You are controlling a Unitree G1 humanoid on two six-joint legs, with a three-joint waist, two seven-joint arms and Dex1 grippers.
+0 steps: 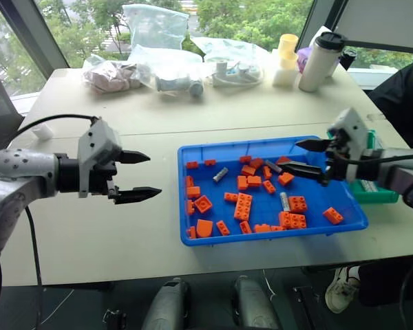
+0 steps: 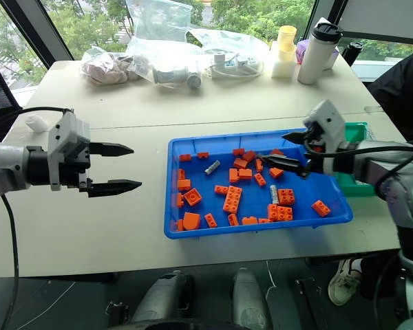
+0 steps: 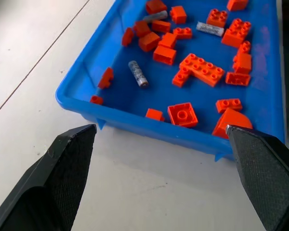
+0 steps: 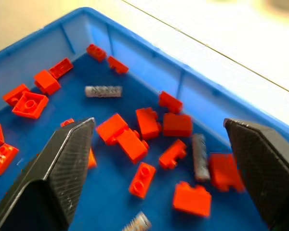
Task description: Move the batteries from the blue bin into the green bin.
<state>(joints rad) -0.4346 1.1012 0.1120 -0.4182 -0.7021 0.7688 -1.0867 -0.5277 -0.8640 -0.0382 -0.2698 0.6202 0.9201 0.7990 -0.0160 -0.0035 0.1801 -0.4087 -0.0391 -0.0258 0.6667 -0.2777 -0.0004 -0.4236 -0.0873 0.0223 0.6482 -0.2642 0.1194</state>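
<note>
The blue bin point(image 1: 275, 237) lies on the table's right half, strewn with orange bricks point(image 1: 242, 205). Three silvery batteries lie among them: one at the bin's left middle point(image 1: 220, 174), one at the far middle point(image 1: 273, 166), one nearer the right point(image 1: 284, 201). My right gripper point(image 1: 289, 155) hangs open over the bin's far right part, well above the bricks, with nothing between its fingers. Over bare table left of the bin, my left gripper point(image 1: 153, 174) is also open and empty. The green bin point(image 2: 354, 130) stands just right of the blue bin, partly hidden behind my right arm.
Along the table's far edge lie clear plastic bags point(image 1: 155, 31), a white tumbler with a black lid point(image 1: 321, 60) and yellow and white cups point(image 1: 286, 58). A small white object point(image 1: 41, 130) sits at the far left. A person's dark sleeve point(image 1: 403, 96) and shoe point(image 1: 342, 289) show at the right.
</note>
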